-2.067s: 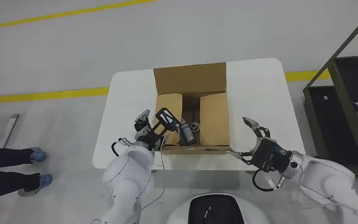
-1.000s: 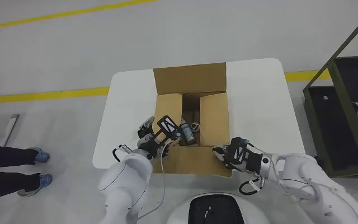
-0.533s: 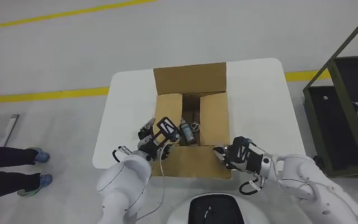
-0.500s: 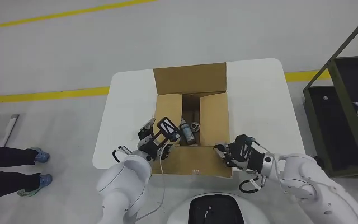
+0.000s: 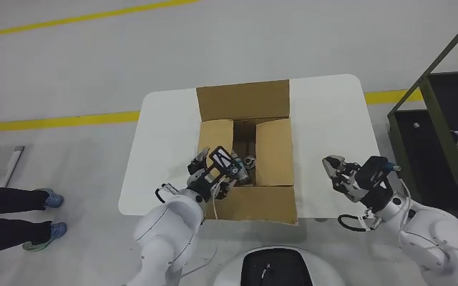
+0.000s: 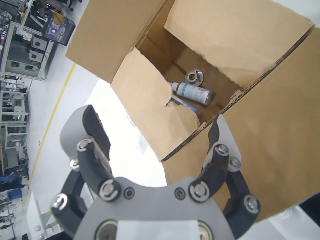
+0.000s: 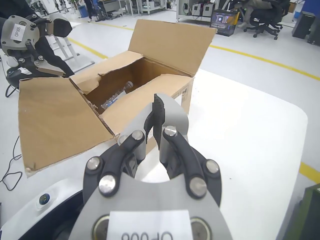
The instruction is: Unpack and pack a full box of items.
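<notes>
A brown cardboard box (image 5: 243, 101) stands open in the middle of the white table (image 5: 329, 114), its near flap (image 5: 252, 204) folded outward and down. Inside lie a white spray bottle (image 6: 192, 93) and a metal flange (image 6: 195, 76); the bottle (image 7: 117, 97) can also be seen from the right wrist. My left gripper (image 5: 215, 168) is open at the box's near left corner, one finger over the table, the other by the near flap's edge (image 6: 152, 131). My right gripper (image 5: 336, 173) hangs shut and empty over bare table right of the box (image 7: 153, 116).
A dark metal rack (image 5: 422, 121) stands off the table's right side. Bare table surface lies to the right and left of the box. Yellow lines cross the grey floor behind.
My right gripper moved off the near flap and drew away to the right of the box. The flap stays folded down. My left gripper shifted slightly toward the box opening.
</notes>
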